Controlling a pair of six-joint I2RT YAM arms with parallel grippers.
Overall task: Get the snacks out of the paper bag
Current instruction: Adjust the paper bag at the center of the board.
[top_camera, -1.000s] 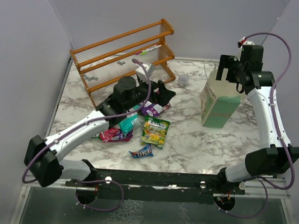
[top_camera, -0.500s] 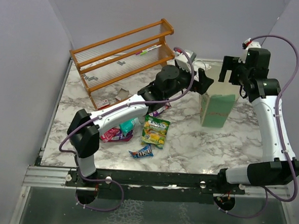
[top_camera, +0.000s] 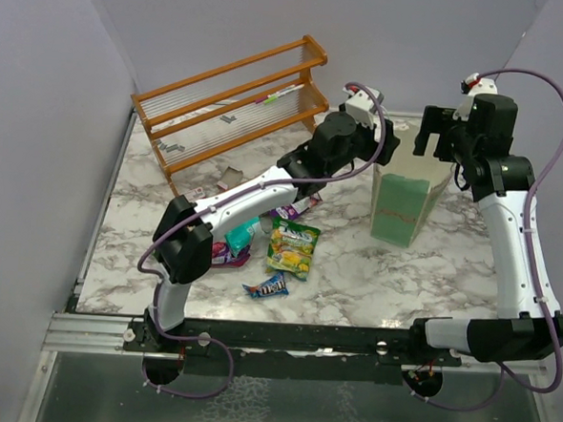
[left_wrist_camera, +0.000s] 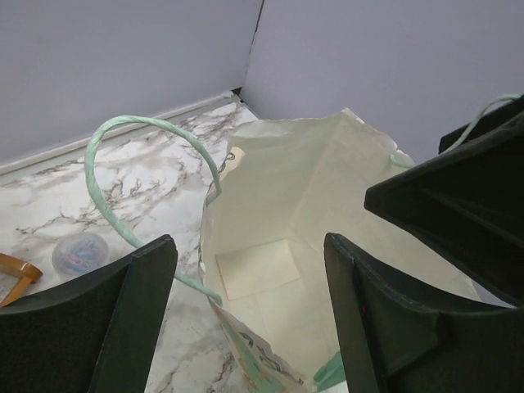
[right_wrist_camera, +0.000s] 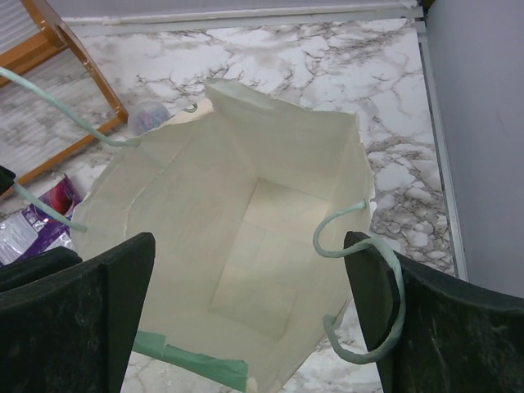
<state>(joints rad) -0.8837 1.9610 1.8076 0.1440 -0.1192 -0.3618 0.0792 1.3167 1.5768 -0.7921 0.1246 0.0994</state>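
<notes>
The mint-green paper bag (top_camera: 401, 207) stands upright at the back right, mouth open. Its cream inside (left_wrist_camera: 282, 246) shows bare down to the bottom in both wrist views (right_wrist_camera: 246, 237); no packet shows in it. My left gripper (top_camera: 389, 146) is open and empty at the bag's left rim (left_wrist_camera: 250, 327). My right gripper (top_camera: 436, 144) is open above the mouth (right_wrist_camera: 250, 319), and a bag handle (right_wrist_camera: 372, 278) drapes over its right finger. The snacks lie on the table: green-yellow (top_camera: 294, 247), purple (top_camera: 291, 209), teal (top_camera: 241, 234), pink-red (top_camera: 218, 254), and a dark blue bar (top_camera: 267, 287).
A wooden rack (top_camera: 231, 98) stands at the back left, with small white cards (top_camera: 228, 177) before it. A small grey cup (left_wrist_camera: 79, 254) sits on the marble to the left of the bag. Grey walls close in the back and right sides.
My left arm has swung from over the packets across to the bag's left rim. The right gripper has shifted slightly right, and the bag has moved a little toward the front.
</notes>
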